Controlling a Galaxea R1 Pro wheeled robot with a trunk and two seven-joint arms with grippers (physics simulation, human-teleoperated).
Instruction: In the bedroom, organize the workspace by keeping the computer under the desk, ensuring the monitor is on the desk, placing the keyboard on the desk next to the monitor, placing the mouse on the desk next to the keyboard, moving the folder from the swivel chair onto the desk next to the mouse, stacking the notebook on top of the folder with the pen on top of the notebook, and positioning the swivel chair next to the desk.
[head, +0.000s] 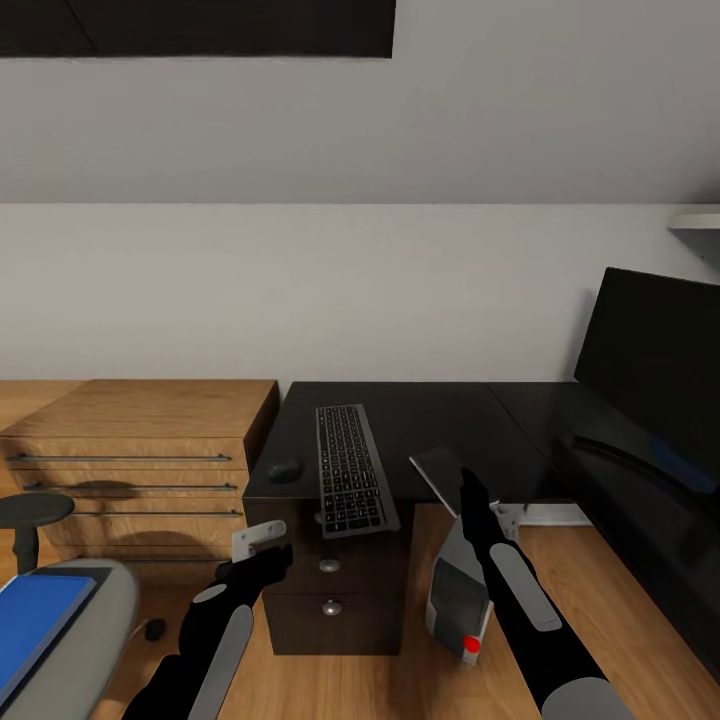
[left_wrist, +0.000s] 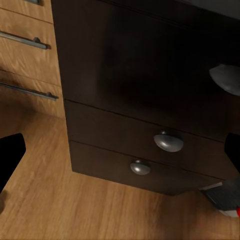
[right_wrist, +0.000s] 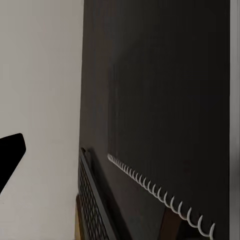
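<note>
On the black top of the L-shaped desk: one slim dark-keyed keyboard with a silver rim, lying lengthwise with its near end hanging over the front edge, one small dark oval mouse just beside it, one thin dark notebook at the inner corner edge, and one wide black flat-screen monitor on the wing at the robot's right. One silver-grey tower computer with a red light stands on the wooden floor under the desk opening. One bright blue folder lies on the seat of the one grey swivel chair. No pen spotted.

Right gripper is up at the notebook's near edge. Its fingers are dark against the dark desk, so I cannot tell if they're apart or closed. Left gripper hangs in front of the dark drawer unit, holding nothing; finger gap can't be read either.

My read: notebook pickup is the step in hand. It overhangs the edge, so come in level, pinch the overhanging part, lift straight up, and stay clear of the keyboard.

Also counted: three round silver knobs in the left wrist view, one light wooden drawer chest.
</note>
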